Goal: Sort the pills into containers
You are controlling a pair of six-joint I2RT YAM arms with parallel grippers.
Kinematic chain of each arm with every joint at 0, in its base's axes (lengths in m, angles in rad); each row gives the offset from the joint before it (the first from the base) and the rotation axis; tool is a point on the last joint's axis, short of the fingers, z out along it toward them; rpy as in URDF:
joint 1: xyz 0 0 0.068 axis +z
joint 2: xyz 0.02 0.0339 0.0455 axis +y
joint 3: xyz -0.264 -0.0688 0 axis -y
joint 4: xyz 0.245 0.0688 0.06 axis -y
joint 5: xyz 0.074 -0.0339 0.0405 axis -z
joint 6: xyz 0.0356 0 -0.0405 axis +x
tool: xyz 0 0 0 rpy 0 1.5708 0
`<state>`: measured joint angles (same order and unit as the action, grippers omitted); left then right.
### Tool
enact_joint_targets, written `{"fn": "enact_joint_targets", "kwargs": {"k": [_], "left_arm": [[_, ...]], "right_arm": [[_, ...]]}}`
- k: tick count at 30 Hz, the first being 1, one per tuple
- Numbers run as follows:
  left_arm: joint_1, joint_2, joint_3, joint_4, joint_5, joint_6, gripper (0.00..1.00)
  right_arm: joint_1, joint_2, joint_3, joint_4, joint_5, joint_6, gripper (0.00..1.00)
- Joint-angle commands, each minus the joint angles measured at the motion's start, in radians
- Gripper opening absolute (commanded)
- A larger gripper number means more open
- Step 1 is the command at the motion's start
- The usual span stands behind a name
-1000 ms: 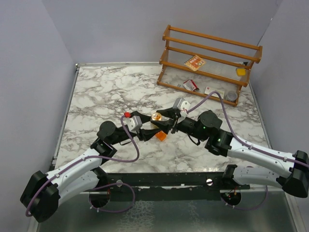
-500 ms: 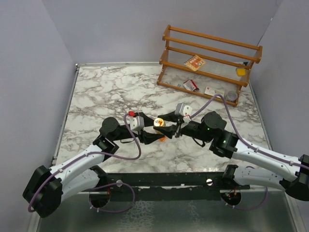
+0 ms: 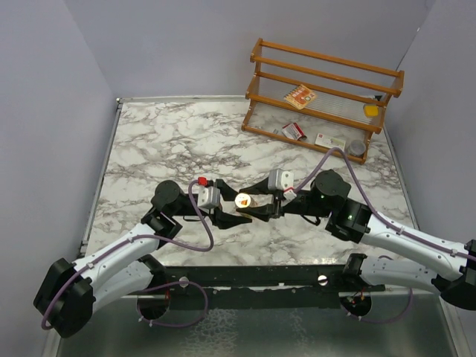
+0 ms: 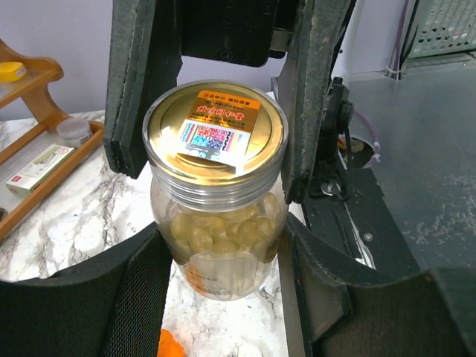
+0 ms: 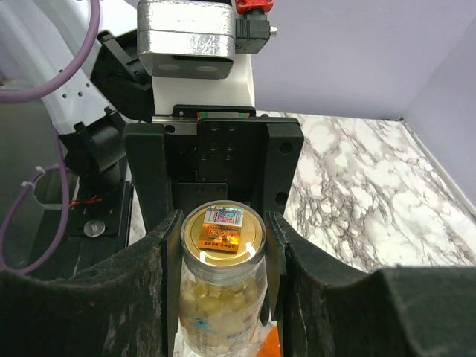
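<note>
A small clear jar [image 4: 216, 223] of tan-yellow pills with a gold lid is held upright in the air above mid-table [image 3: 242, 199]. My left gripper [image 4: 223, 242] is shut on its lower body, one pad on each side. My right gripper [image 5: 223, 223] reaches in from the opposite side and is shut on the lid rim. In the top view the two grippers, left [image 3: 232, 214] and right [image 3: 251, 204], meet over the jar. A corner of the orange box [image 4: 169, 344] shows on the marble just below the jar, also in the right wrist view [image 5: 269, 342].
A wooden rack [image 3: 256, 58] stands at the back right, holding red-and-white packets [image 3: 300, 97], a yellow piece [image 3: 370, 110] and a grey round tin [image 3: 356, 148]. Purple cables loop off both wrists. The table's metal front edge [image 3: 245, 279] lies close behind the arms.
Both grippers and the jar have shifted together toward the near edge. The orange box, in plain sight a second ago in the top view, is now covered by the grippers.
</note>
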<state>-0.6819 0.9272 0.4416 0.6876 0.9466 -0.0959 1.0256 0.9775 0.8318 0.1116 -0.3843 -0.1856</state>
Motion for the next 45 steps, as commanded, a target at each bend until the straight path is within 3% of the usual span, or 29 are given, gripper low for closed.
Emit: {"fn": "enact_joint_targets", "kwargs": {"k": [1, 6, 7, 9, 10, 19, 30, 45], "left_arm": [[-0.013, 0.019, 0.018, 0.041, 0.109, -0.021, 0.00], [-0.013, 0.032, 0.018, 0.041, 0.096, -0.019, 0.00], [-0.013, 0.032, 0.017, 0.041, 0.090, -0.018, 0.00], [-0.013, 0.031, 0.014, 0.041, 0.074, -0.013, 0.00], [-0.013, 0.031, 0.013, 0.042, 0.069, -0.012, 0.00], [-0.013, 0.020, -0.001, 0.042, -0.021, -0.009, 0.00], [-0.013, -0.027, -0.041, 0.022, -0.413, 0.028, 0.00], [-0.013, 0.013, -0.035, -0.007, -0.472, 0.058, 0.00]], "right_arm": [[-0.008, 0.005, 0.021, -0.029, 0.011, -0.040, 0.08], [-0.007, -0.055, -0.021, 0.051, 0.108, -0.013, 0.46], [-0.007, -0.060, -0.018, 0.046, 0.108, -0.012, 0.60], [-0.007, -0.060, -0.003, 0.023, 0.104, -0.011, 0.75], [-0.008, -0.058, 0.003, 0.014, 0.104, -0.009, 0.88], [-0.007, -0.120, -0.023, 0.053, 0.137, 0.070, 0.91], [-0.006, -0.105, -0.040, 0.058, 0.255, 0.120, 0.92], [0.006, 0.051, -0.010, 0.172, 0.352, 0.076, 0.98]]}}
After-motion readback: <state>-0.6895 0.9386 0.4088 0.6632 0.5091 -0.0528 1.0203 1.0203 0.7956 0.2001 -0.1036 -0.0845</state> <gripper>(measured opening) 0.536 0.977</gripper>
